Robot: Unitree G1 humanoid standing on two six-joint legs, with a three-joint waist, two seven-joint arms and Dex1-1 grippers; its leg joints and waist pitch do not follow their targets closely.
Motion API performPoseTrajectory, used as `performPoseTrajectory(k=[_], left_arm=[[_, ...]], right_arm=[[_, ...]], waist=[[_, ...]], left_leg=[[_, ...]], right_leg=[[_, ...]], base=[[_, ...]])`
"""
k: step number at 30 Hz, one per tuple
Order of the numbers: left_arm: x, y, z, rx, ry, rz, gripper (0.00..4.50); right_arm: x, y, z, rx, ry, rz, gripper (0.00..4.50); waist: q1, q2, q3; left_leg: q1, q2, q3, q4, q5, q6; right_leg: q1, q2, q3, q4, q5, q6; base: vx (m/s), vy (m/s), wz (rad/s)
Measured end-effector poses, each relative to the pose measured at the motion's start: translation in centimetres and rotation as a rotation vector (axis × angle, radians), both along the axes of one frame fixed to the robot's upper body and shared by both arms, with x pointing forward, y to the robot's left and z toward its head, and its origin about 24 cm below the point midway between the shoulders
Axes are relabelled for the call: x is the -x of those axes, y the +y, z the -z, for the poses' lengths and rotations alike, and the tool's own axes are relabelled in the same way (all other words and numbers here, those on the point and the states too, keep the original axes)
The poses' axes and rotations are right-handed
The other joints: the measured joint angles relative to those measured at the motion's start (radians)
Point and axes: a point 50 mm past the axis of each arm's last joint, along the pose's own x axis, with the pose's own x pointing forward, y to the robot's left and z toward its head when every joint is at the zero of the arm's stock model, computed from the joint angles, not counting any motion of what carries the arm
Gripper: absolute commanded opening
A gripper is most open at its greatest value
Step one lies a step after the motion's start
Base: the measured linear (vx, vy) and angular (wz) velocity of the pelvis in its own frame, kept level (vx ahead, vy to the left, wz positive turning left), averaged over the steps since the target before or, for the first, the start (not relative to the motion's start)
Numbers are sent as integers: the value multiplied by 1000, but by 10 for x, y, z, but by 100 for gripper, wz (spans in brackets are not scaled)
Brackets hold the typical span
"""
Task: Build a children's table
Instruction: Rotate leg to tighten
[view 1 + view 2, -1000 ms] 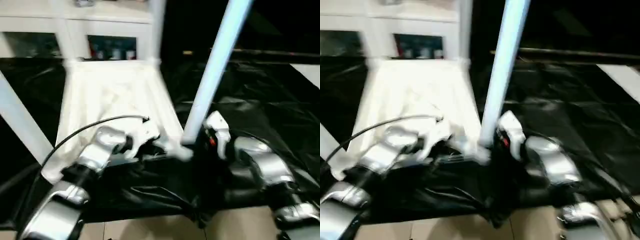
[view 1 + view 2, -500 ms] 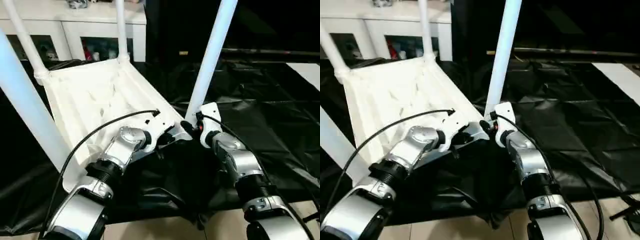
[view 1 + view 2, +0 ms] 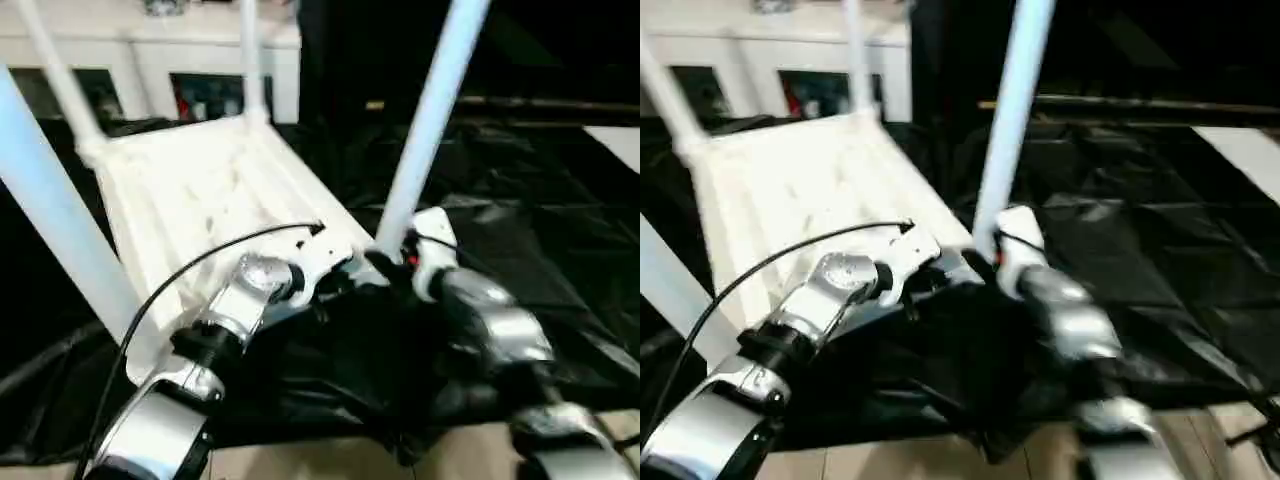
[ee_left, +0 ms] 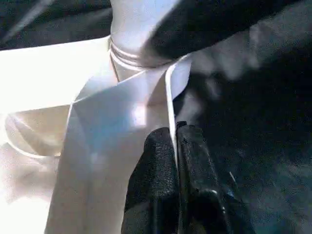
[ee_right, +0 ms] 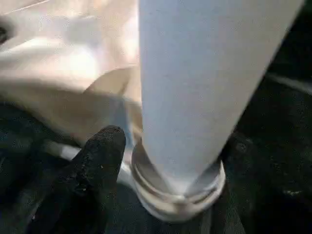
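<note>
The white tabletop [image 3: 200,190] lies upside down on the black sheeting, ribbed underside up. White legs stand in its corner sockets: two at the back [image 3: 250,50], one at the near left [image 3: 50,220], one at the near right [image 3: 430,120]. My left gripper [image 4: 175,134] is shut on the tabletop's thin rim, close to the near right socket. My right gripper [image 3: 392,262] is at the foot of the near right leg [image 5: 204,73]. It is open, with a black finger [image 5: 100,161] beside the leg's collar and a small gap between them.
Black sheeting [image 3: 520,200] covers the big table all around, crumpled at the front. A white cabinet [image 3: 150,40] with glass doors stands behind. A black cable [image 3: 200,265] arcs over my left forearm. Light floor [image 3: 300,465] shows at the near edge.
My right forearm has swung outward to the right and is blurred with motion, its gripper still at the leg's foot. The left gripper keeps its hold on the rim. The view has shifted slightly.
</note>
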Motion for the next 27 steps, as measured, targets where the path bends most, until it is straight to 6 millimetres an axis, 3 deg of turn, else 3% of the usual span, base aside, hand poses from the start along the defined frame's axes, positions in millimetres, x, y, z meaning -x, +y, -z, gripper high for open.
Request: performPoseTrajectory(k=[2,8,14,27], left_arm=[[2,6,0,-1,8,55,0],[8,22,-1,-11,32,165,0],[11,38,-2,-28,59,224,0],[22,48,-3,-28,78,287,0]], right_arm=[[12,-14,-4,23,9,-87,313],[46,-42,-7,48,99,-274,313],[50,-81,-32,88,98,-237,313],[48,-81,-33,74,79,-207,313]], waist=[[6,0,0],[1,3,3],[-5,5,4],[-3,5,4]], left_leg=[[0,0,0,0,0,0],[2,0,0,3,0,0],[0,1,0,3,0,0],[0,1,1,3,0,0]], right_leg=[[0,0,0,0,-3,4],[1,0,1,0,-2,4],[2,0,1,0,-3,4],[0,0,0,0,-3,4]], base=[[0,0,0],[0,0,0],[0,0,0],[0,0,0]])
